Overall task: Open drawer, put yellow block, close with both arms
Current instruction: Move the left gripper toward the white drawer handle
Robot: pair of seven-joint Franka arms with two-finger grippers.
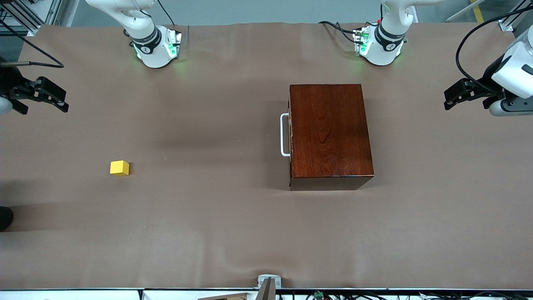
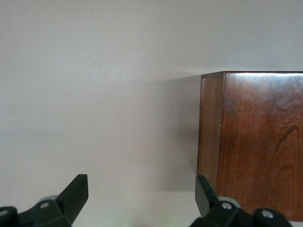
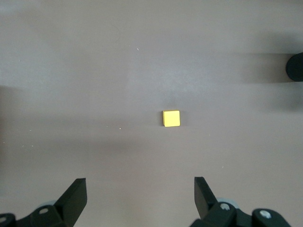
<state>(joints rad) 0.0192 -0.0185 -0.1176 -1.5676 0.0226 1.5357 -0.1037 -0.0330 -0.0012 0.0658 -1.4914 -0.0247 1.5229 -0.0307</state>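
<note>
glossy reddish wood box [image 1: 329, 133] on matt brown cloth-covered table [image 1: 208, 229].

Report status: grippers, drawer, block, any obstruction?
Left gripper open beside wooden box; right gripper open, high over yellow block. Drawer shut. Block alone on table; nothing between.

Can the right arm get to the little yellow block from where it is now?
Probably yes. The right gripper hangs open above the right arm's end of the table, and the yellow block sits alone on the bare cloth with nothing around it. The wooden box stands well away, toward the left arm's end.
</note>
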